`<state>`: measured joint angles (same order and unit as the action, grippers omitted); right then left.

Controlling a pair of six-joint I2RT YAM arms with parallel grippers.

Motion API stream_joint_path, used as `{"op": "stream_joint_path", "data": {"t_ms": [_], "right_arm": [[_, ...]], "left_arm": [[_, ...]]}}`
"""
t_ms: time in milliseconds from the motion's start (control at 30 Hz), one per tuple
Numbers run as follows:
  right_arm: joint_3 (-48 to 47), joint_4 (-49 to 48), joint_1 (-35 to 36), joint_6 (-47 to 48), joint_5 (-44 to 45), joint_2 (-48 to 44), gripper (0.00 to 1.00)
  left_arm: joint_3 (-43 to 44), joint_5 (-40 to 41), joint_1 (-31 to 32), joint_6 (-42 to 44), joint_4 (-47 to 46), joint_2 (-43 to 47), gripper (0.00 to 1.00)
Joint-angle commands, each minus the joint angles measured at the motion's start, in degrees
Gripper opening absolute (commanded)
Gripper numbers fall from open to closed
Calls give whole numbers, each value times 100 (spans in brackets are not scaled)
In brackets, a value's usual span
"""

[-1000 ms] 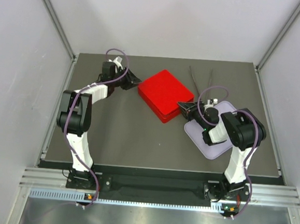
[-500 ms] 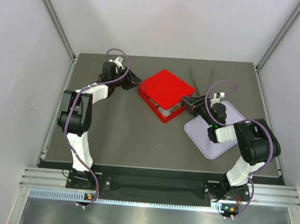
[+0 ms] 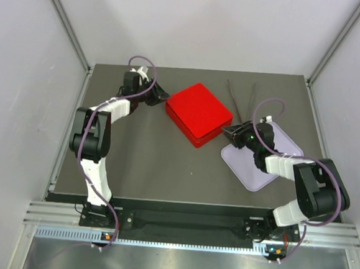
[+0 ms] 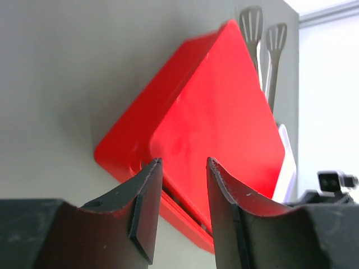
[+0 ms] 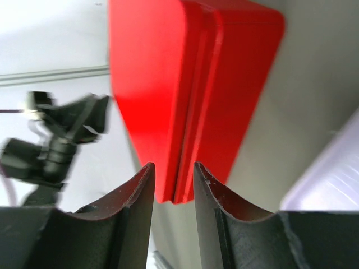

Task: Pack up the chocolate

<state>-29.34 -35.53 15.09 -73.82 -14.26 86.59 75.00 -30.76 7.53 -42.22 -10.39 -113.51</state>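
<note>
Looking from above, we see the closed red box (image 3: 198,113), with the left gripper (image 3: 163,98) near its left corner and the right gripper (image 3: 226,130) near its right corner. Only the wrist views show each gripper's fingers slightly apart, holding nothing. Where the chocolate is, we cannot tell.

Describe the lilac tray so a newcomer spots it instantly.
Start at the dark table and find the red box in its middle. Just right of that box, slightly nearer, lies the lilac tray. It is flat and pale, the box bright red and thick.
</note>
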Motion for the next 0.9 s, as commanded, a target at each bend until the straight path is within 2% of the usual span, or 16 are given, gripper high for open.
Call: {"op": "stream_joint_path", "data": {"t_ms": [0, 267, 533, 700, 867], "right_arm": [[-484, 1397, -68, 745, 406, -502, 34], [-1169, 2304, -68, 1467, 697, -705, 43], [-2136, 2955, -50, 1652, 749, -37, 46], [-2383, 3087, 37, 1634, 820, 358, 48], [-2427, 3061, 187, 1581, 890, 578, 47]], "left_arm": [[839, 290, -6, 635, 352, -109, 42], [2026, 308, 3, 1356, 1022, -786, 43], [2150, 160, 20, 1638, 1189, -1137, 45], [2141, -201, 47, 1725, 1118, -1296, 43], [1931, -237, 56, 1743, 1092, -1208, 41]]}}
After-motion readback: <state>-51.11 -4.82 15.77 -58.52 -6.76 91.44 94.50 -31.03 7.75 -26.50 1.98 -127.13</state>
